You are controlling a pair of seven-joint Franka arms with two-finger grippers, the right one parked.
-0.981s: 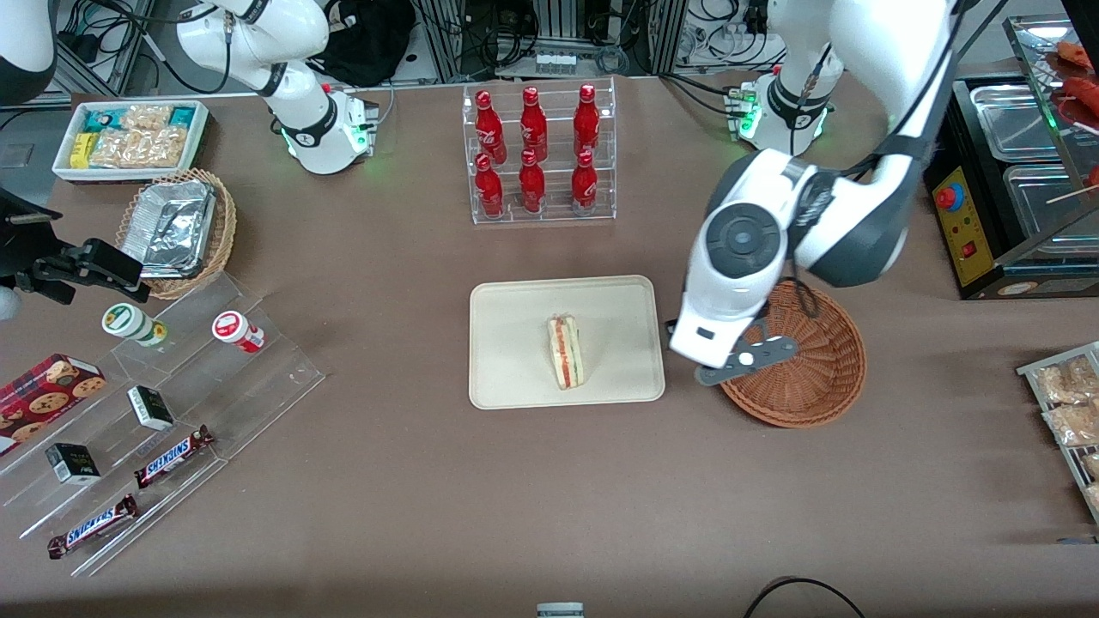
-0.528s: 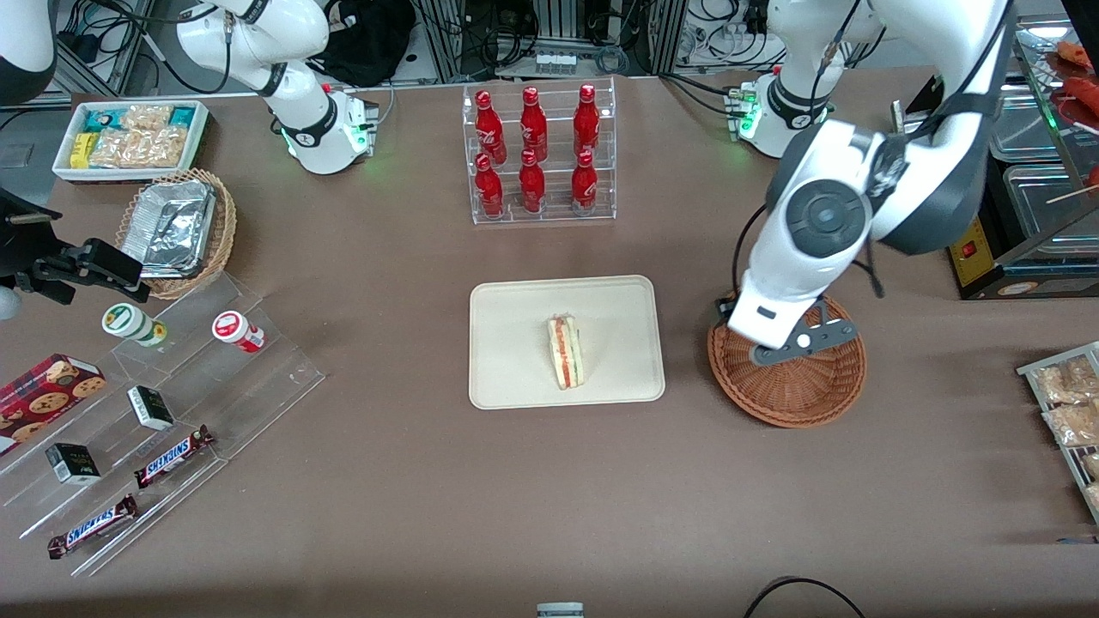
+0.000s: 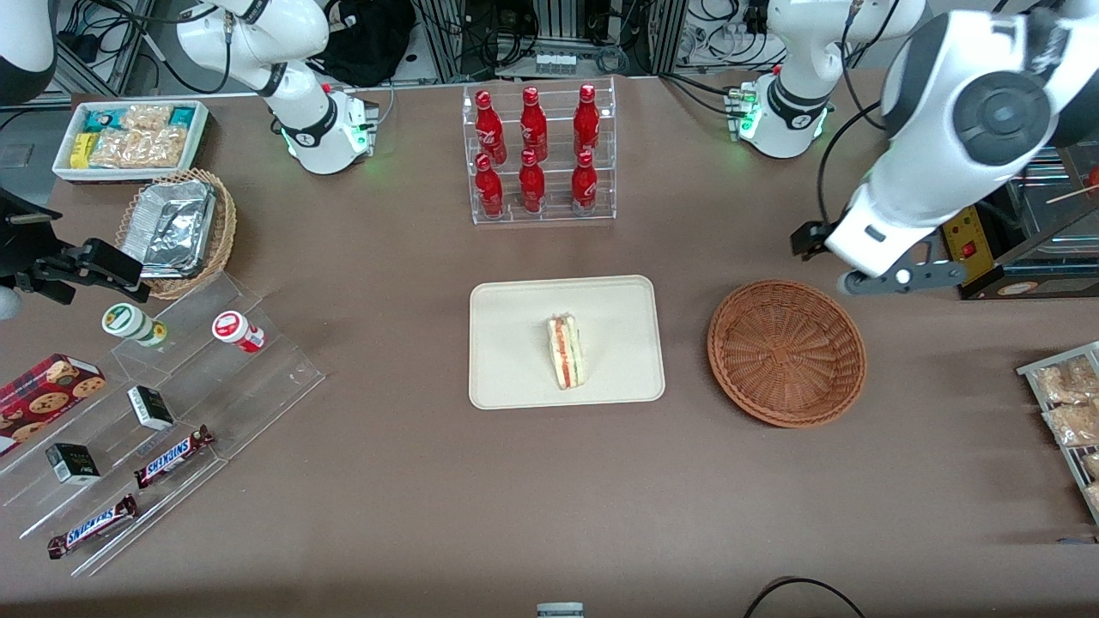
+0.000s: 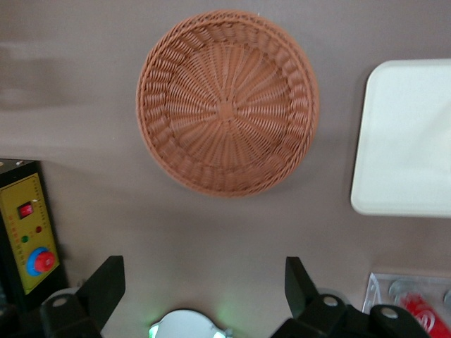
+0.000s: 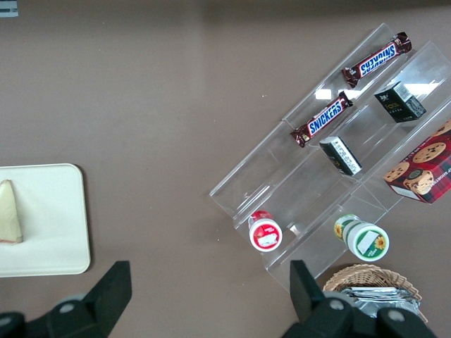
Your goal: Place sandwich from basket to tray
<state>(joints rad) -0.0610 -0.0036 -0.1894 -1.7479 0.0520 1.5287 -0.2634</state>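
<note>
Since the sandwich point(image 3: 566, 351) lies on the tray point(image 3: 515, 378), I judge the placing done. My left gripper point(image 4: 201, 292) hangs above the table beside the bare wicker basket point(image 3: 786, 352), jaws spread wide, gripping nothing.

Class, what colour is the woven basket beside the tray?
Reddish-brown basket, clearest in the left wrist view; the open gripper hangs beside it.

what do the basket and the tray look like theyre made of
The basket looks like woven wicker, reddish-brown: strands spiral out from its centre. The tray looks like matte cream plastic or pressed fibre, smooth with a low rim; which one is unclear. The left arm's hand hangs open above the table, beside the basket.
</note>
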